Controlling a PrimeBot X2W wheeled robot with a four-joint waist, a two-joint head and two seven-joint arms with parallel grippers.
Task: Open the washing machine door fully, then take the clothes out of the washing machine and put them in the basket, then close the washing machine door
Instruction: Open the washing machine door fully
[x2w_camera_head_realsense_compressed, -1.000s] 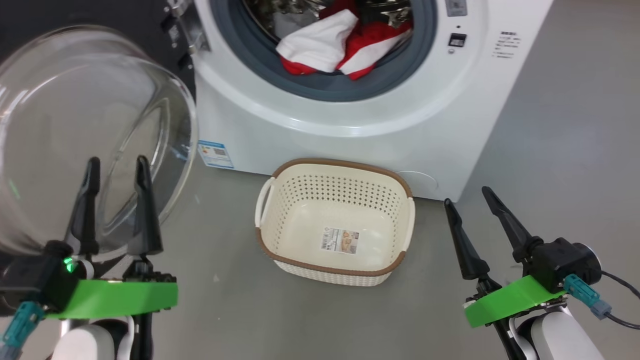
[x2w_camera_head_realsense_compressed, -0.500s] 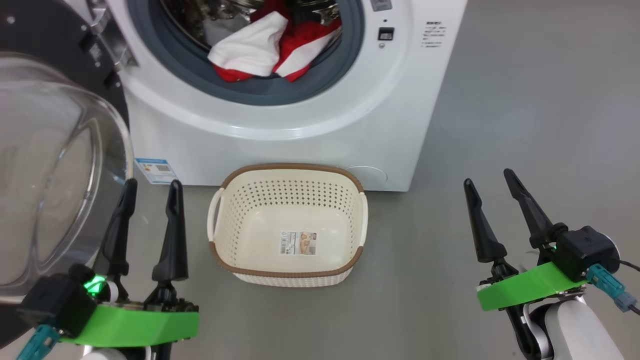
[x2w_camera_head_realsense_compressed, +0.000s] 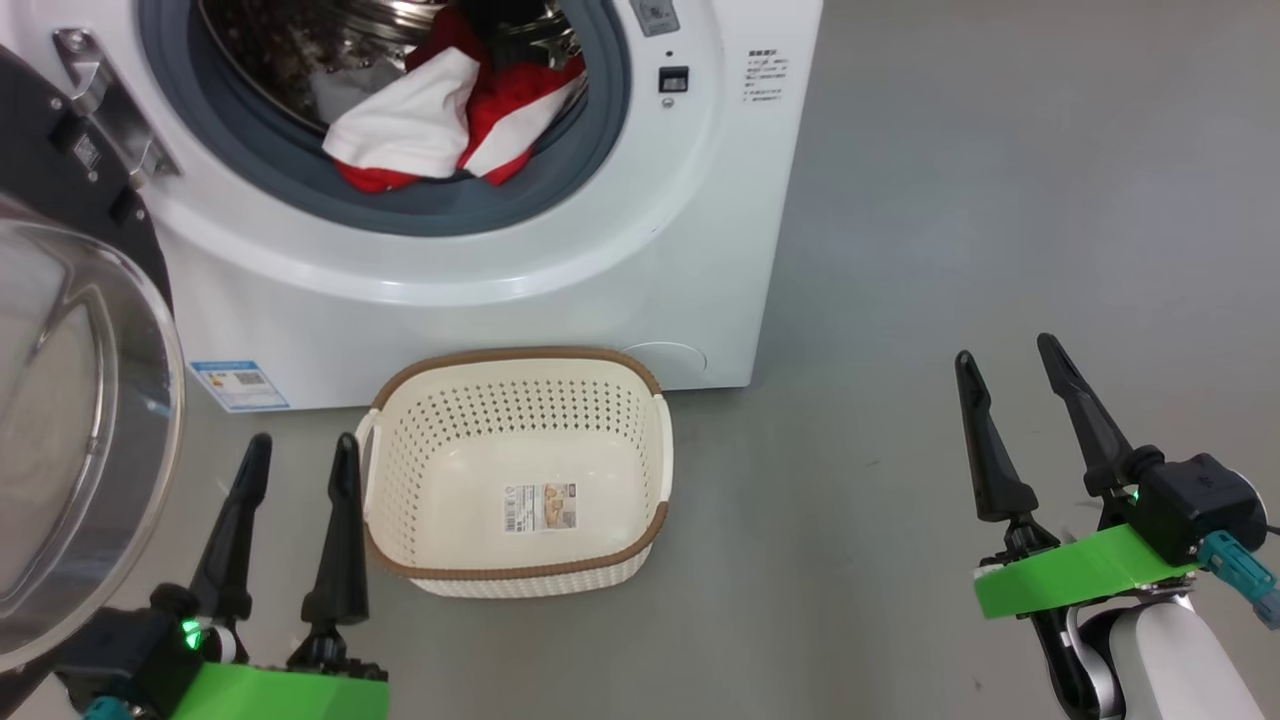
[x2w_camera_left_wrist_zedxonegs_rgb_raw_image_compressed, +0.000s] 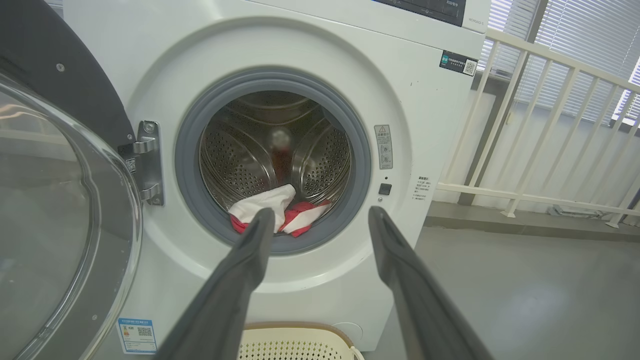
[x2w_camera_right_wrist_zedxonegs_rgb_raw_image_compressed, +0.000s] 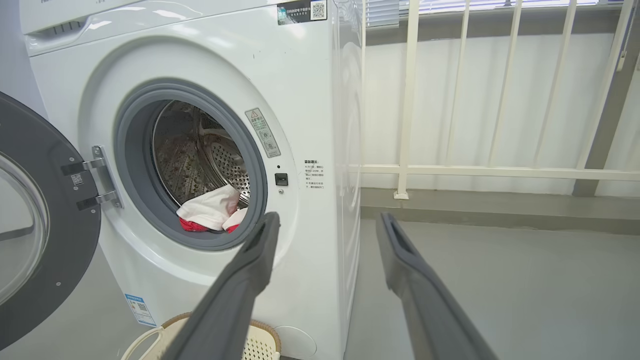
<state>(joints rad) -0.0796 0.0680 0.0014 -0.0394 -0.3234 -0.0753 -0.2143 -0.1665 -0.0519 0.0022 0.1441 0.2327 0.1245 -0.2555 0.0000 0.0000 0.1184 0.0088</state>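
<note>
Plainly the clothes (x2w_camera_head_realsense_compressed: 430, 120) were the business in hand: a red and white bundle lay at the front of the steel drum (x2w_camera_left_wrist_zedxonegs_rgb_raw_image_compressed: 280, 150), its lower edge resting on the grey gasket (x2w_camera_head_realsense_compressed: 400, 215) at the mouth of the washing machine (x2w_camera_head_realsense_compressed: 500, 290). Whether anything more lay deeper in the drum I could not tell from where I stood, for the back of it was dim.

The washing machine door (x2w_camera_head_realsense_compressed: 80, 430) stood swung wide to the left on its hinge, glass bowl facing outward, so the opening step looked done and the taking-out not yet begun. To do that well, I judged, a gripper should go in low over the gasket, pinch the white fold on top where the cloth bunches, and lift up and back so nothing drags on the rubber lip.

The basket (x2w_camera_head_realsense_compressed: 520, 356) sat on the grey floor (x2w_camera_head_realsense_compressed: 900, 250) just in front of the machine, below the opening, holding nothing but a sticker (x2w_camera_head_realsense_compressed: 540, 507) on its bottom. That placing made for a short carry down.

The left gripper (x2w_camera_head_realsense_compressed: 303, 440) hovered just beside the basket's left handle, fingers spread apart and holding nothing. The right gripper (x2w_camera_head_realsense_compressed: 1005, 350) hung well off to the right over bare floor, likewise spread and empty.
</note>
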